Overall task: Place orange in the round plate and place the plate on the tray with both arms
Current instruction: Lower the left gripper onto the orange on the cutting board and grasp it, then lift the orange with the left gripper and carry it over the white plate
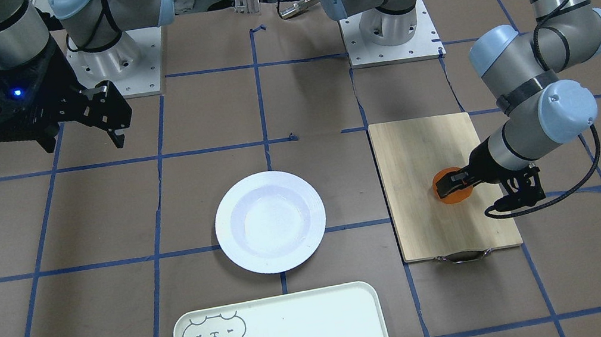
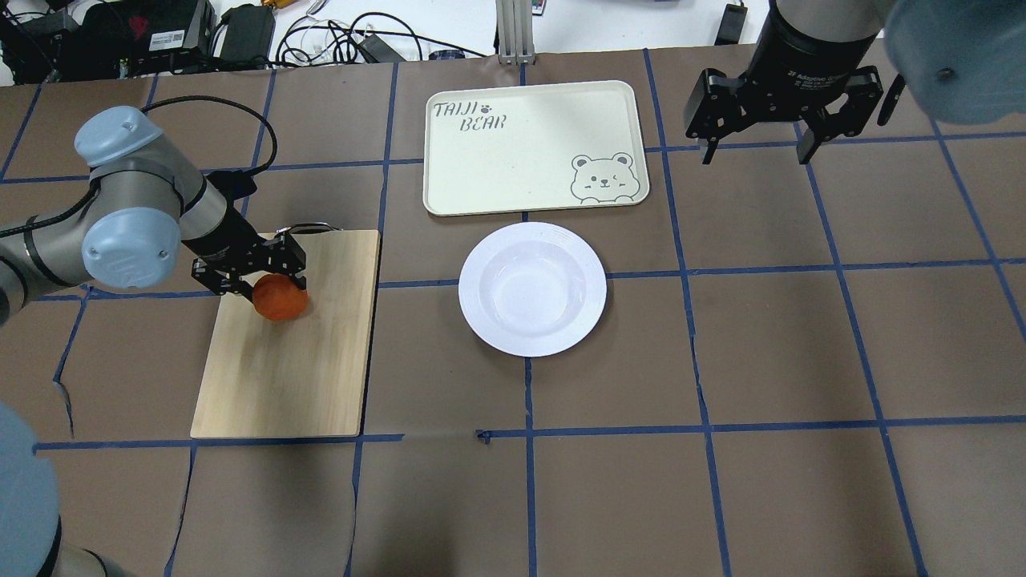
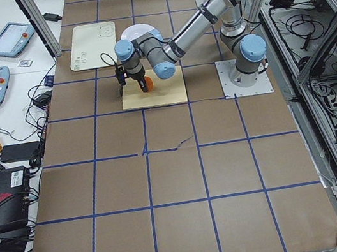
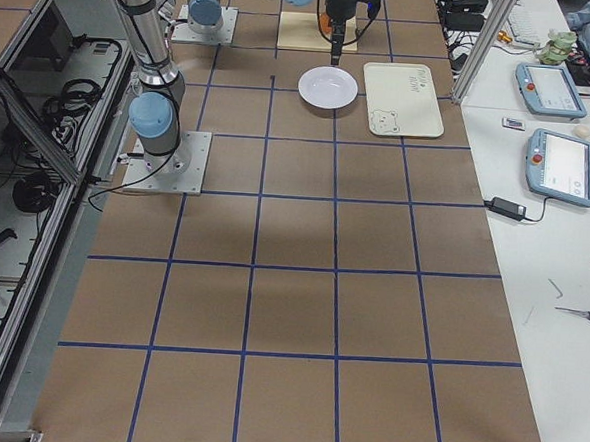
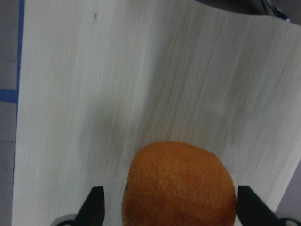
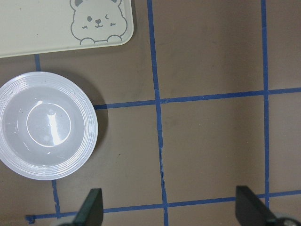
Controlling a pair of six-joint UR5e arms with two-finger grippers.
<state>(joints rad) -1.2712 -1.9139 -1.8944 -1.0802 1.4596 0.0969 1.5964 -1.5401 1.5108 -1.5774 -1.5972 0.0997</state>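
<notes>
Brown gridded desk: over the wooden board, the left claw, parted, straddles the orange; the right claw hangs spread, round plate well aside.

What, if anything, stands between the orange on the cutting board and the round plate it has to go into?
Nothing visible does. The orange sits on the cutting board, between the open jaws of the left gripper. Only bare table separates the board from the empty round plate.

Left gripper low, fingers apart, right gripper raised, fingers spread.
</notes>
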